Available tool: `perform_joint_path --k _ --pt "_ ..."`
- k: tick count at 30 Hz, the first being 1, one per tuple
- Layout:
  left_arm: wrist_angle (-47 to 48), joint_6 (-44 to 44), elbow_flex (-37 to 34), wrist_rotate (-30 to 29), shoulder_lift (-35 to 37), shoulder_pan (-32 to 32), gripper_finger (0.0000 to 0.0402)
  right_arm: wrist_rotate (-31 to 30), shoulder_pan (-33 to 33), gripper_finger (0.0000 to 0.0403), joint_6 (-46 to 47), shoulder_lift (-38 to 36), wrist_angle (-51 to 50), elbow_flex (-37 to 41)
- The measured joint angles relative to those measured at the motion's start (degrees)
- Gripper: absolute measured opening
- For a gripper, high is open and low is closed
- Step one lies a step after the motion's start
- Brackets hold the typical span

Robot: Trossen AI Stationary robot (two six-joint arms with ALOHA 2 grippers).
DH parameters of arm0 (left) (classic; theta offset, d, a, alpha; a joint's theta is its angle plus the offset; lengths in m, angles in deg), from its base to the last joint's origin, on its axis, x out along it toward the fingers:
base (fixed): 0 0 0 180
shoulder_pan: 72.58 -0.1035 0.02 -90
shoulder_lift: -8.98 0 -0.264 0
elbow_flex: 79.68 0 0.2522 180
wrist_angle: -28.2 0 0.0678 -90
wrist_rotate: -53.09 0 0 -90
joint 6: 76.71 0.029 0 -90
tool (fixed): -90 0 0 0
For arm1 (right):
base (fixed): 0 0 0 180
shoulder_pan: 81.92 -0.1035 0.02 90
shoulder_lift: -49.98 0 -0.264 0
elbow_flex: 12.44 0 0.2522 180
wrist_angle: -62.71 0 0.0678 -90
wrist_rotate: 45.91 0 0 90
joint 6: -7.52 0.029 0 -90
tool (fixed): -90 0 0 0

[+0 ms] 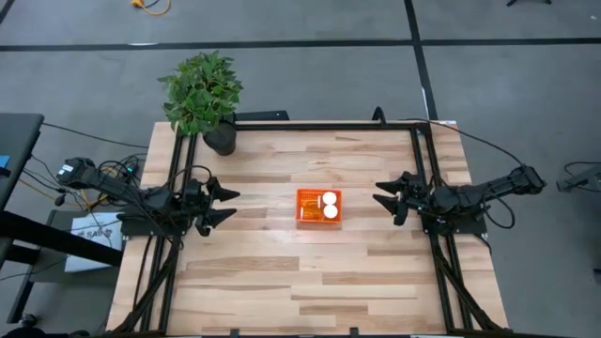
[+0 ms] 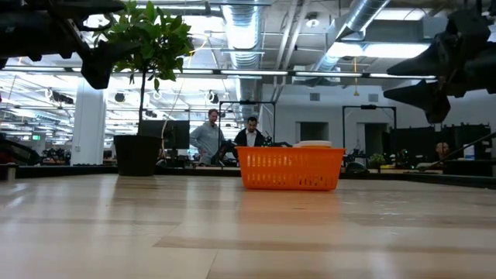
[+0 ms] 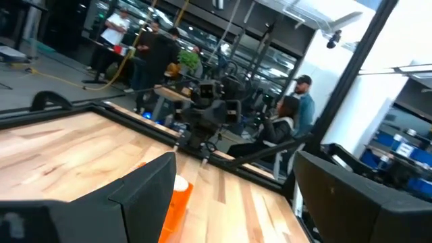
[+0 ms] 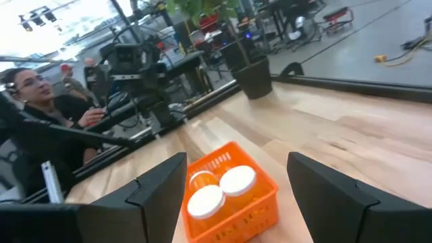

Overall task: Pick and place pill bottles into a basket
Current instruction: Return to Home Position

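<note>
The orange basket (image 1: pixel 319 207) stands on the wooden table near its middle; it also shows in the low view (image 2: pixel 291 169) and the right wrist view (image 4: pixel 229 196). White-capped pill bottles (image 1: pixel 324 206) stand inside it, caps up (image 4: pixel 221 189). My left gripper (image 1: pixel 225 206) hovers open to the basket's left, above the table. My right gripper (image 1: pixel 383 200) hovers open to the basket's right. Both are empty. In the left wrist view, a finger hides most of the basket (image 3: pixel 177 199).
A potted plant (image 1: pixel 205 99) stands at the table's far left corner. Black frame rails (image 1: pixel 324 125) run along the table's far edge and sides. People stand and sit in the room beyond the table (image 2: pixel 208 136).
</note>
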Motion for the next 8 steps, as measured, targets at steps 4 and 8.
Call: perform_joint_path --k 4,8 --pt "-0.06 0.0 0.0 -1.25 -0.02 0.0 0.0291 1.81 0.0 0.025 0.0 0.0 0.01 0.02" --pt "0.03 0.02 -0.02 -1.06 -0.02 0.0 0.0291 1.8 0.01 0.025 0.01 0.0 0.01 0.02"
